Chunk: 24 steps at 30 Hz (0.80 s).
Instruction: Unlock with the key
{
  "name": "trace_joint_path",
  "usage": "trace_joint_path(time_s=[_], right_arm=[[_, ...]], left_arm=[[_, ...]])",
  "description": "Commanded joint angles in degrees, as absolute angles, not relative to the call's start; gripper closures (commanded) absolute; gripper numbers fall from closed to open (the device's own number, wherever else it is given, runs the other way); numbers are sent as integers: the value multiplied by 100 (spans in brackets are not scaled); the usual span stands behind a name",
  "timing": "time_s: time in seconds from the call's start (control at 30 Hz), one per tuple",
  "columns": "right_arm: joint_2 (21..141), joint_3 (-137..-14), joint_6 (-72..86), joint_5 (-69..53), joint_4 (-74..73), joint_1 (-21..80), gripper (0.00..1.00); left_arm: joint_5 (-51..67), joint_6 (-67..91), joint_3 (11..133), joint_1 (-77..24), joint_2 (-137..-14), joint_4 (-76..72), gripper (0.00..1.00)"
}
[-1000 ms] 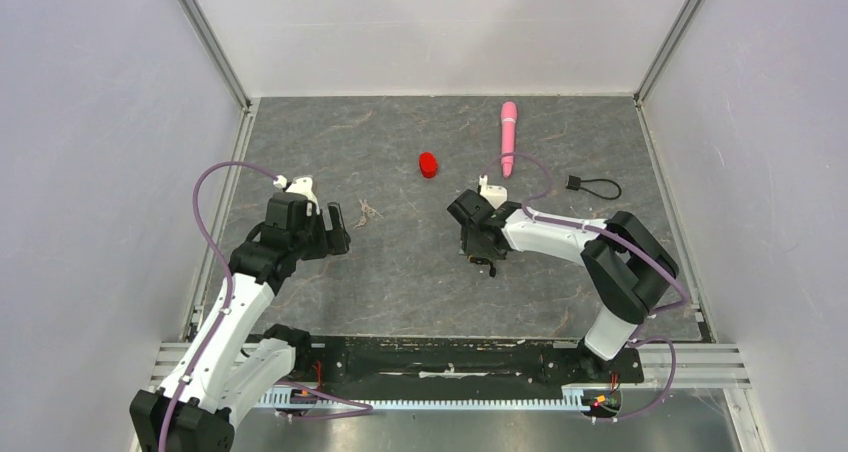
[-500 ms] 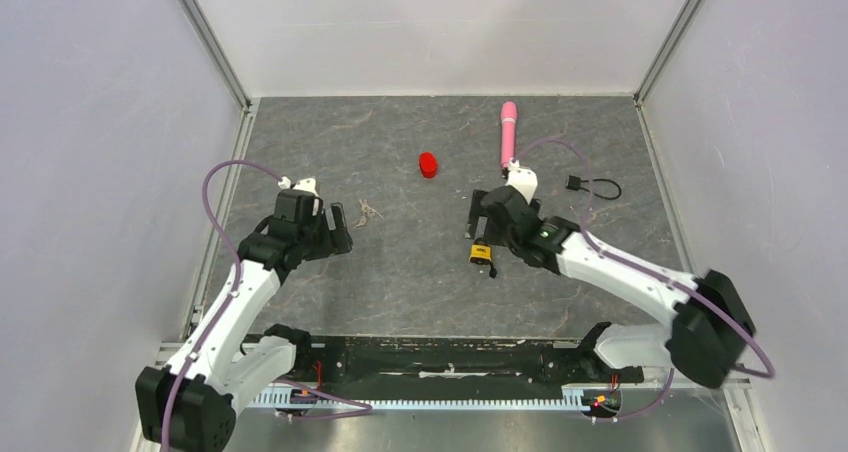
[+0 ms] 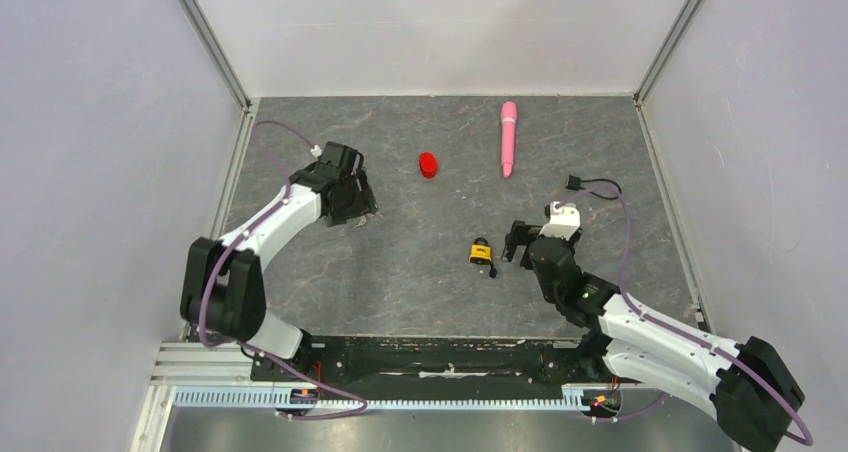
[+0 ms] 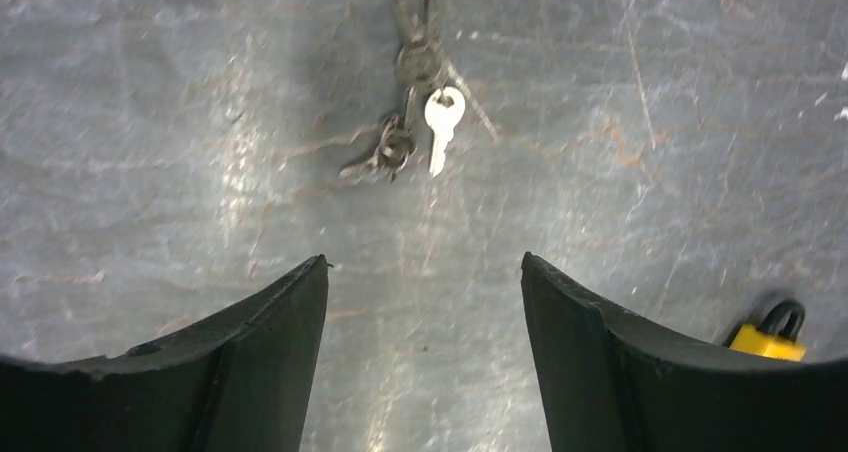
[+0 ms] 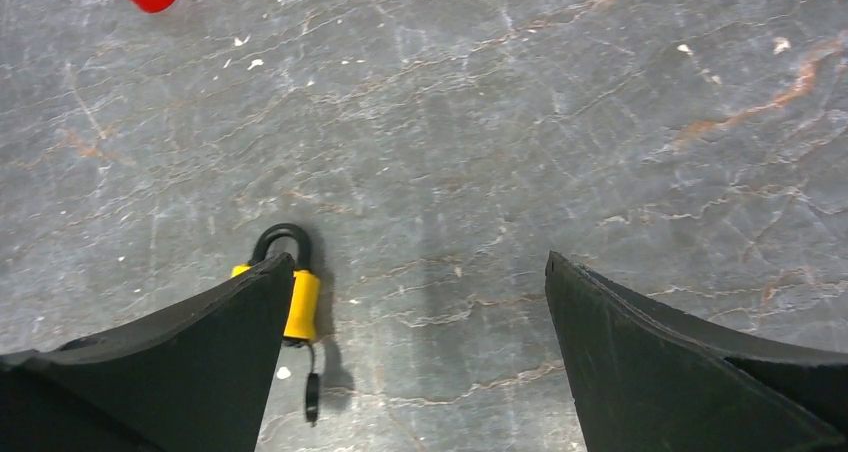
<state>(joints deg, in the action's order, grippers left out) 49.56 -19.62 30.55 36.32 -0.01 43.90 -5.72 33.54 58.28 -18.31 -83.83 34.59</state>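
Note:
A small bunch of silvery keys (image 4: pixel 420 112) lies flat on the grey table, the brightest key (image 4: pixel 441 122) pointing toward me. In the top view the keys (image 3: pixel 366 215) lie just beside my left gripper (image 3: pixel 355 204). My left gripper (image 4: pixel 425 272) is open and empty, hovering just short of the keys. The yellow padlock (image 3: pixel 481 253) with a black shackle lies mid-table. My right gripper (image 3: pixel 517 242) is open and empty just right of it. In the right wrist view the padlock (image 5: pixel 300 302) is partly hidden behind the left finger (image 5: pixel 180 362) of the gripper (image 5: pixel 420 262).
A pink pen-shaped object (image 3: pixel 508 137) and a small red cylinder (image 3: pixel 428 164) lie at the back. A black cord with a block end (image 3: pixel 590 184) lies at the right. White walls close in both sides and the back.
My left arm swung farther back and right, bringing its gripper beside the keys. My right gripper lifted off the padlock and drew back to the right, leaving it on the table.

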Motion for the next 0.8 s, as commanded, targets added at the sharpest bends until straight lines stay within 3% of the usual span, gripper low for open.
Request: trace_joint_path(time_s=[0.0, 0.13, 0.5, 0.67, 0.77], right_arm=[[4658, -1526, 2703, 4311, 1002, 4384, 2], [4543, -1261, 2591, 4618, 1228, 4381, 2], [4107, -838, 2560, 4985, 1484, 4381, 2], [4054, -822, 2570, 5009, 1487, 4380, 2], [4002, -804, 2575, 5031, 1475, 4376, 2]], left_arm=[[-936, 3763, 6501, -1931, -9140, 3137, 27], [-1027, 3777, 6998, -1953, -9768, 3131, 45], [-1356, 3684, 7695, -1991, -10783, 3400, 60], [-1248, 3692, 7848, -2020, -11007, 3522, 61], [-1231, 3683, 7815, -2051, -11051, 3540, 68]])
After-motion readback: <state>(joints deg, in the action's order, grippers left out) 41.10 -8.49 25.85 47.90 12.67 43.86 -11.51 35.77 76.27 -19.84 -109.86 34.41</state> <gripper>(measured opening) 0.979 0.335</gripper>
